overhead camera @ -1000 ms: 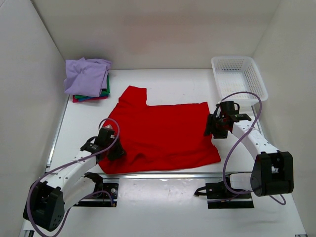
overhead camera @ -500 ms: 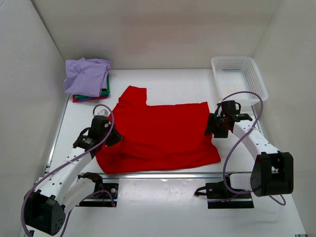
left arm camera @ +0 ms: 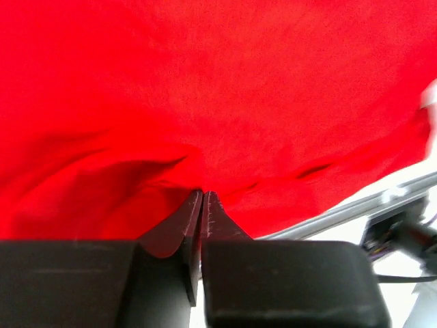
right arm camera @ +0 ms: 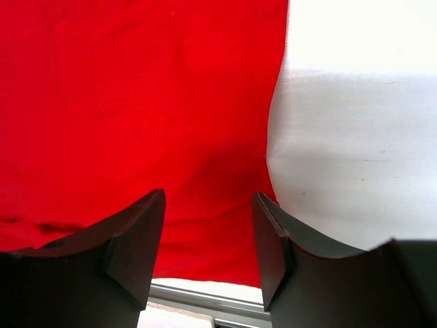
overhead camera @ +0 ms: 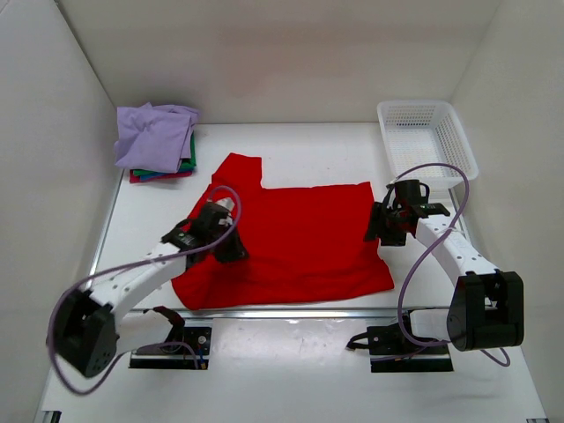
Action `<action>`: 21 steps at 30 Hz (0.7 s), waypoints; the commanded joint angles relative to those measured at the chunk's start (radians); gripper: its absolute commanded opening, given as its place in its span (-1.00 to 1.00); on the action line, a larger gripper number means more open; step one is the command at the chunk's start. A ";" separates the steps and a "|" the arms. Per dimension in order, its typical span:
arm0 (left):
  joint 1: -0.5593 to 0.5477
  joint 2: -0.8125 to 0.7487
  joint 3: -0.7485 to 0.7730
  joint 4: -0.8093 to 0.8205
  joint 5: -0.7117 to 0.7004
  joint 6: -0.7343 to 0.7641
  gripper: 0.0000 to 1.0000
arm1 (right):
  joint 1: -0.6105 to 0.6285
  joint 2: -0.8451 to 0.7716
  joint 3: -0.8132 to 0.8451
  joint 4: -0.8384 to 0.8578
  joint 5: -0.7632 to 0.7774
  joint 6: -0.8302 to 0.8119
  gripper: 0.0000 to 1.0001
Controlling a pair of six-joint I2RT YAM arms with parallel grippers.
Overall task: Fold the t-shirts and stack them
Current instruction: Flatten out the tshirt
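Observation:
A bright red t-shirt (overhead camera: 300,238) lies spread flat in the middle of the white table, one sleeve pointing to the back left. My left gripper (overhead camera: 229,247) is over the shirt's left part. In the left wrist view its jaws (left arm camera: 203,194) are shut, and red cloth (left arm camera: 218,89) lies wrinkled below the empty tips. My right gripper (overhead camera: 380,231) hovers at the shirt's right edge. Its fingers (right arm camera: 136,239) stand open, with nothing between them but the red cloth (right arm camera: 136,102) below. A stack of folded t-shirts (overhead camera: 155,139), lavender on top of green and red, sits at the back left.
A white mesh basket (overhead camera: 428,134) stands at the back right, just behind the right arm. White walls close in the table on three sides. A metal rail (overhead camera: 291,313) runs along the shirt's near edge. Bare table (right arm camera: 355,137) lies right of the shirt.
The left gripper closed at the shirt's left edge, then swung right and now sits over the shirt with nothing at its tips. The right arm has stayed still.

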 commanded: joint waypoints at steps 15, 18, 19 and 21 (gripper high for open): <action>0.008 -0.065 -0.011 0.136 -0.037 -0.013 0.14 | 0.016 -0.013 -0.024 0.032 -0.016 0.010 0.02; -0.005 -0.065 0.013 -0.021 -0.120 0.021 0.17 | 0.017 -0.012 -0.018 0.041 -0.022 0.014 0.03; -0.002 -0.066 0.012 -0.056 -0.119 0.014 0.17 | 0.025 -0.006 -0.020 0.033 -0.023 0.022 0.01; 0.010 -0.094 -0.022 -0.069 -0.120 -0.005 0.07 | 0.022 -0.006 -0.023 0.044 -0.028 0.023 0.02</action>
